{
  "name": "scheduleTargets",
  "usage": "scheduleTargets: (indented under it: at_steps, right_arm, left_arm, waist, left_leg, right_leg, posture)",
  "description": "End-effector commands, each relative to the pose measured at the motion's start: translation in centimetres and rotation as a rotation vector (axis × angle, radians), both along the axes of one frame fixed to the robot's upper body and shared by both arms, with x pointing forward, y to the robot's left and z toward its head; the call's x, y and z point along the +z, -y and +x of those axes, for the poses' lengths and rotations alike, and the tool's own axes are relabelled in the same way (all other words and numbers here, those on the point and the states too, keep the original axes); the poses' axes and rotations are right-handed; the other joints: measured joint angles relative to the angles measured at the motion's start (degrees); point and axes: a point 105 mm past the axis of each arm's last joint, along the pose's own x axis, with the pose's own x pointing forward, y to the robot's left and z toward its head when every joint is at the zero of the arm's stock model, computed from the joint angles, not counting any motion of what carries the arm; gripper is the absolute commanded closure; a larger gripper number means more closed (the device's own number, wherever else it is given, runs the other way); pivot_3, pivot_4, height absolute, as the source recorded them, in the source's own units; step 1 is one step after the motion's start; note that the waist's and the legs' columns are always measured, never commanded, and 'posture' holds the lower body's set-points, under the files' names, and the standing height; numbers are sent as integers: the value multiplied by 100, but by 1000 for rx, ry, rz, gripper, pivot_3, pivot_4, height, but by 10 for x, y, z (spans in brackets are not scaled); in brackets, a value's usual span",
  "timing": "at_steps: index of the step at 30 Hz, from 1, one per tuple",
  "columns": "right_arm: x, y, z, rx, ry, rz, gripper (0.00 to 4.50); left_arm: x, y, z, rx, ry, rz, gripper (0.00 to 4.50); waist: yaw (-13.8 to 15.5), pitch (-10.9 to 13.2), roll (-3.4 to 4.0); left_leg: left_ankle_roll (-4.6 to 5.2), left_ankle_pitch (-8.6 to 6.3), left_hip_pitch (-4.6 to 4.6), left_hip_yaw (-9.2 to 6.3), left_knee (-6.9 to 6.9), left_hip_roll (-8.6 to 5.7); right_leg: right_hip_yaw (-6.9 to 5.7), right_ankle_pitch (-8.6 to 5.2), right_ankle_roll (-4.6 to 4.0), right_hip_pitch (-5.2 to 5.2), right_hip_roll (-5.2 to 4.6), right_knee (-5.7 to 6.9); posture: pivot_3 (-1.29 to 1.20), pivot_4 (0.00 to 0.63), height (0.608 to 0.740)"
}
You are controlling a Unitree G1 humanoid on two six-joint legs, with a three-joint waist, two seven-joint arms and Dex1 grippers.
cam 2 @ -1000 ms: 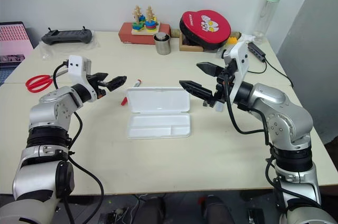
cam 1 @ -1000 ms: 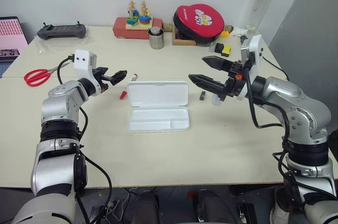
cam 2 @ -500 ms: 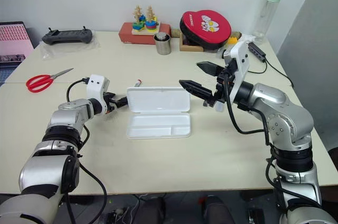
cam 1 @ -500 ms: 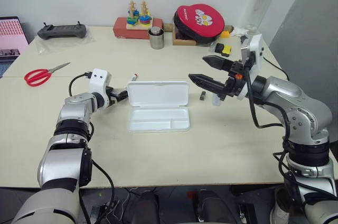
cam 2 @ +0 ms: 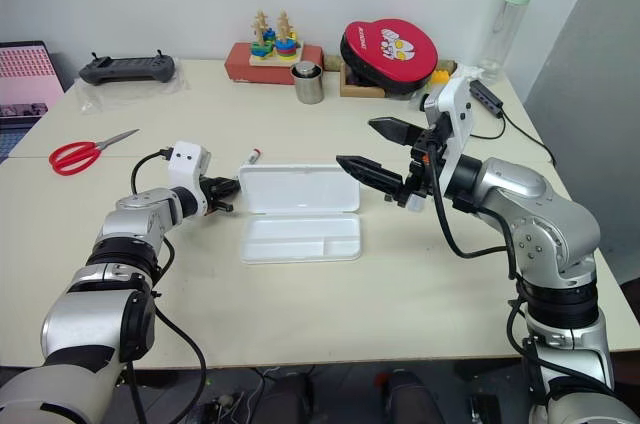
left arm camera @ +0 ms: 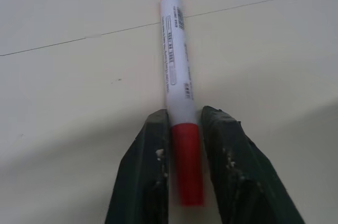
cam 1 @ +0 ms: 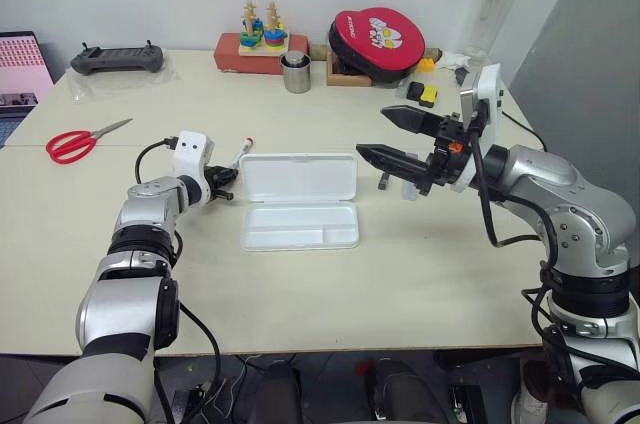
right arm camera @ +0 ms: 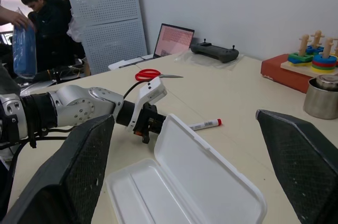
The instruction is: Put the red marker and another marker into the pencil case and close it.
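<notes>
On table, left gripper pinches red marker cap, barrel pointing straight ahead, case beside; right gripper spread.

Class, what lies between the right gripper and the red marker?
The open pencil case lies between the right gripper and red marker, seen in both eye views.

case: open on our table, middle
marker: just left of the case
scissors: far left
</notes>
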Motion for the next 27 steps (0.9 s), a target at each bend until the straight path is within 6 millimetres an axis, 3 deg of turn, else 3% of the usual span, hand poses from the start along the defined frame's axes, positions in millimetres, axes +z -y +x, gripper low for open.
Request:
scheduleTargets:
  at_steps: [1,5,7,9,12,14,16,19,23,27]
  right_arm:
    - [13,2,-8,17,60,14,0]
    - [17,7,-12,20,66,17,0]
    - [18,9,-14,28,66,14,0]
    - [18,12,-16,41,66,-1,0]
    - [17,15,-21,64,64,-29,0]
    - [14,16,-23,75,59,-50,0]
    - [12,16,-24,80,57,-59,0]
    - [11,14,-23,85,57,-59,0]
    - [9,11,-23,85,59,-55,0]
    - [6,10,-24,72,53,-56,0]
  left_arm:
    - [22,-6,6,44,102,-14,4077]
    - [88,8,4,-102,374,-104,4077]
    - [122,28,-15,-314,498,-121,4077]
    - [136,55,-45,-565,517,-107,4077]
    - [128,84,-88,-871,399,-44,4077]
    - [110,89,-111,-1009,273,65,4077]
    - [98,90,-120,-1067,191,158,4077]
    - [79,90,-120,-1118,117,297,4077]
    - [49,81,-103,-1101,25,513,4077]
    - [44,89,-93,-1112,52,498,4077]
  waist:
    - [-2,0,0]
    - [4,2,-3]
    - [3,2,-4]
    - [-9,3,-4]
    - [-10,2,-2]
    - [-41,3,2]
    - [-54,3,6]
    - [-53,5,7]
    - [-24,5,8]
    - [-4,5,8]
  left_leg:
    - [0,0,0,0,0,0]
    - [0,0,-1,0,0,0]
    - [0,0,-5,-1,-1,0]
    - [-1,0,-8,0,-2,0]
    - [-2,-1,-3,5,-10,-2]
    - [-2,-1,1,5,-18,-1]
    - [-2,-1,10,5,-23,0]
    - [0,0,11,-1,-19,9]
    - [3,2,10,4,-2,4]
    - [3,2,4,10,-1,4]
  right_leg:
    - [0,0,0,0,0,0]
    - [0,1,-1,0,0,-1]
    - [-1,5,-9,-1,0,-2]
    - [-1,9,-15,-2,-1,-4]
    - [2,10,-32,-2,-6,-4]
    - [1,6,-34,-2,-5,-3]
    - [1,-5,-29,0,-5,0]
    - [-4,-14,-22,-1,3,4]
    - [4,-26,-43,2,0,1]
    - [8,-26,-42,-3,-1,-1]
  posture:
    - [0,150,740]
    - [0,150,740]
    - [0,150,740]
    - [0,150,740]
    - [0,150,740]
    - [0,150,740]
    - [0,150,740]
    - [0,150,740]
    - [0,150,740]
    - [0,150,740]
